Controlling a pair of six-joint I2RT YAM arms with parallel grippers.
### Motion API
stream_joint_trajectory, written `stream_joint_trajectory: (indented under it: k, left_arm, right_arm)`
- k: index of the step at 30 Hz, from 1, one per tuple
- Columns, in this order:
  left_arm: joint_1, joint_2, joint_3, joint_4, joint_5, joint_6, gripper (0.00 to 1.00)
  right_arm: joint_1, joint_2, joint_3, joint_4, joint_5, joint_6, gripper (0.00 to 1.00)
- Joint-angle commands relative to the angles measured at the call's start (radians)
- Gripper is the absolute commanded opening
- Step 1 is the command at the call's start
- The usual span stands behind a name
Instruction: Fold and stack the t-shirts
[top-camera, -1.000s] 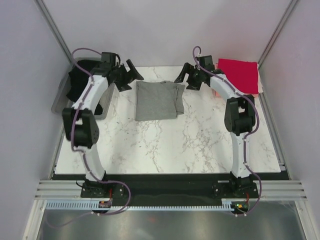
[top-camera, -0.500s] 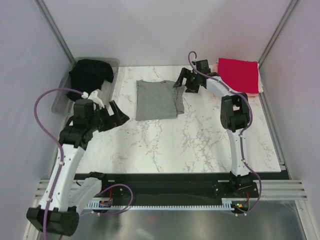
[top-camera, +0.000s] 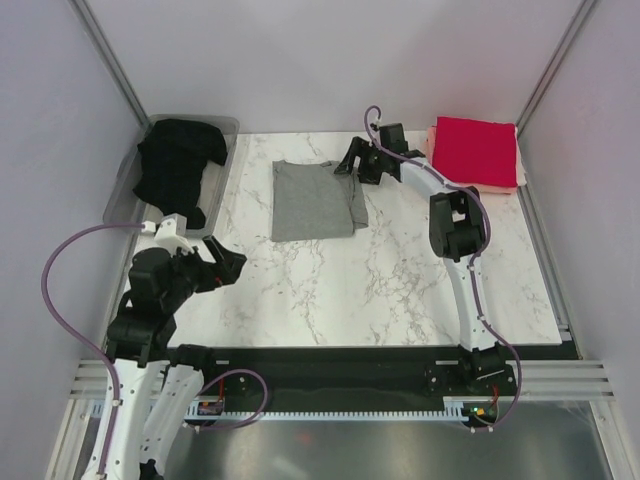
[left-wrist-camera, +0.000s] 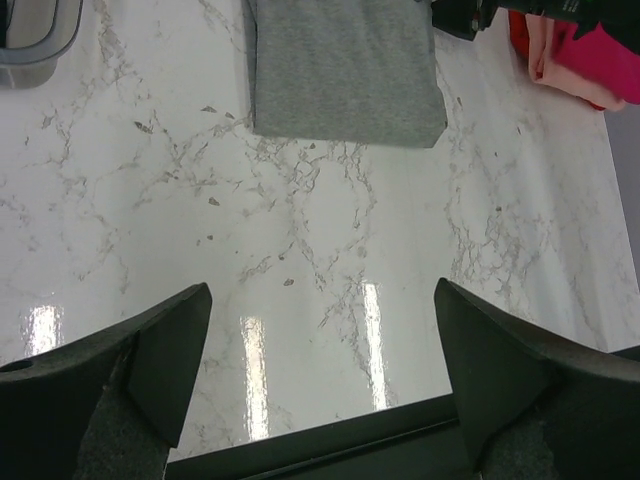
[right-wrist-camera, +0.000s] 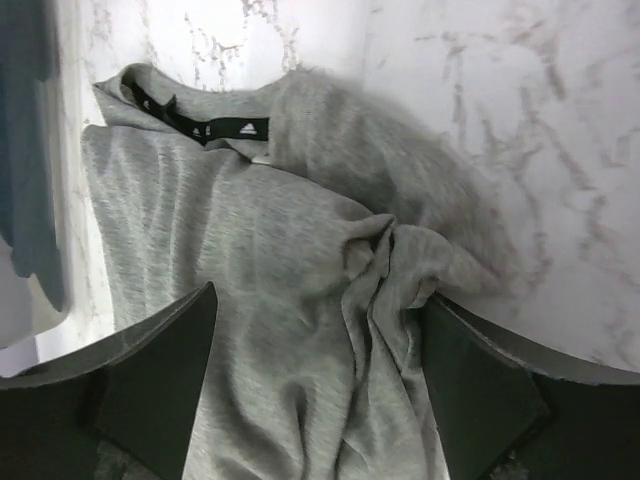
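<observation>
Grey t-shirt (top-camera: 312, 200) lies upper centre, long axis up-down the frame. Right gripper (top-camera: 352, 168), jaws apart, hangs over its bunched upper-right corner. Left gripper (top-camera: 226, 264), also apart, sits far lower left.

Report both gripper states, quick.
Left gripper: open, empty, over the table.
Right gripper: open, over the grey t-shirt, gripping nothing.

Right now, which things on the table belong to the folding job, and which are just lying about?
Job:
grey t-shirt, partly folded
black t-shirt, unfolded
red t-shirt, folded, on top of a pink t-shirt

Lying about:
clear plastic bin, holding the black one
</observation>
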Motion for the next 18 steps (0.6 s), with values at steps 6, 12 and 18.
stream_joint_trajectory:
  k: [6,12,18]
  left_arm:
    - [0.001,-0.047,-0.080,0.080,-0.064,-0.015,1.00]
    - [0.001,-0.055,-0.080,0.077,-0.085,-0.016,0.99]
    - [0.002,-0.055,-0.076,0.068,-0.133,-0.021,0.99]
  right_arm:
    - [0.022,0.080,-0.023,0.096,-0.071,0.041,0.50]
    - [0.014,0.051,0.006,0.023,-0.021,-0.031,0.00]
    - [0.012,-0.140,-0.009,-0.155,0.059,-0.172,0.00]
